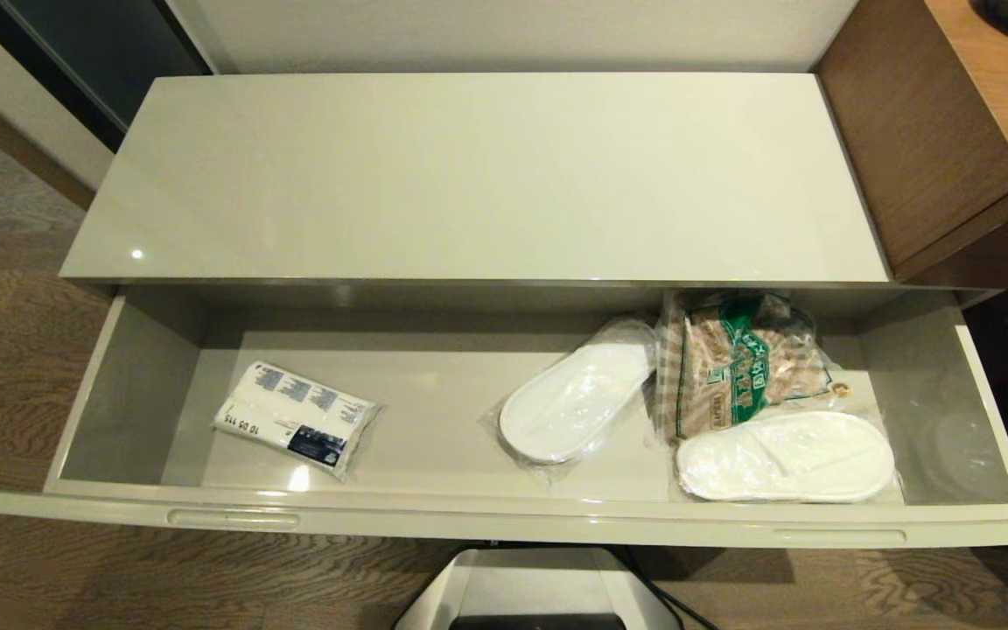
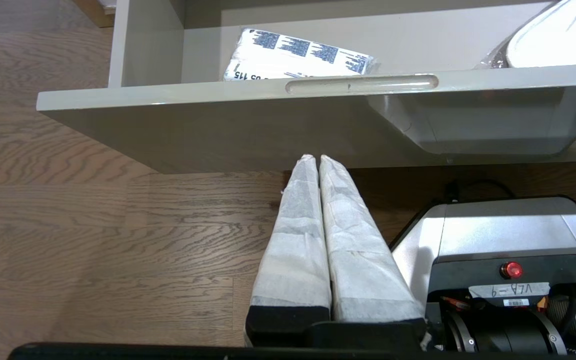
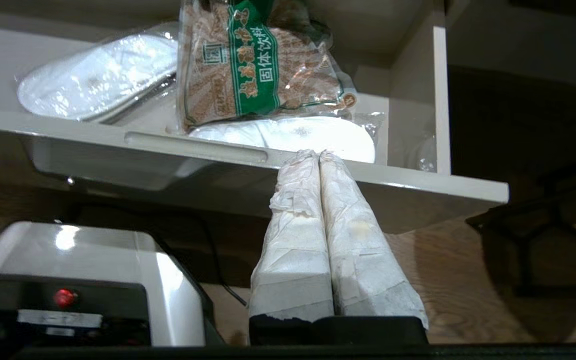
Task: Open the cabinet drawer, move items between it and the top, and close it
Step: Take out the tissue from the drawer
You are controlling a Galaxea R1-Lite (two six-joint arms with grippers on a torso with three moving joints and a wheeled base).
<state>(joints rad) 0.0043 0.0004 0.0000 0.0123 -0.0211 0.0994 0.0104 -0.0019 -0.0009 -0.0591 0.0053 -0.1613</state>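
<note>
The wide grey-beige cabinet drawer (image 1: 504,516) stands pulled out below the glossy cream top (image 1: 486,175), which carries nothing. A small white packet (image 1: 296,416) with blue-grey print lies in the drawer's left part, also seen from the left wrist (image 2: 298,55). A clear bag with green print and brown contents (image 1: 736,363) lies at the right, partly on a slipper (image 3: 263,65). My left gripper (image 2: 314,159) is shut and empty, low in front of the drawer near its left slot handle (image 2: 362,84). My right gripper (image 3: 314,155) is shut and empty, before the drawer's right front edge.
Two white slippers in clear wrap lie in the drawer, one in the middle (image 1: 576,401) and one at front right (image 1: 786,457). Brown wooden furniture (image 1: 950,131) stands at the right of the cabinet. My base (image 1: 539,591) sits on the wood floor below the drawer front.
</note>
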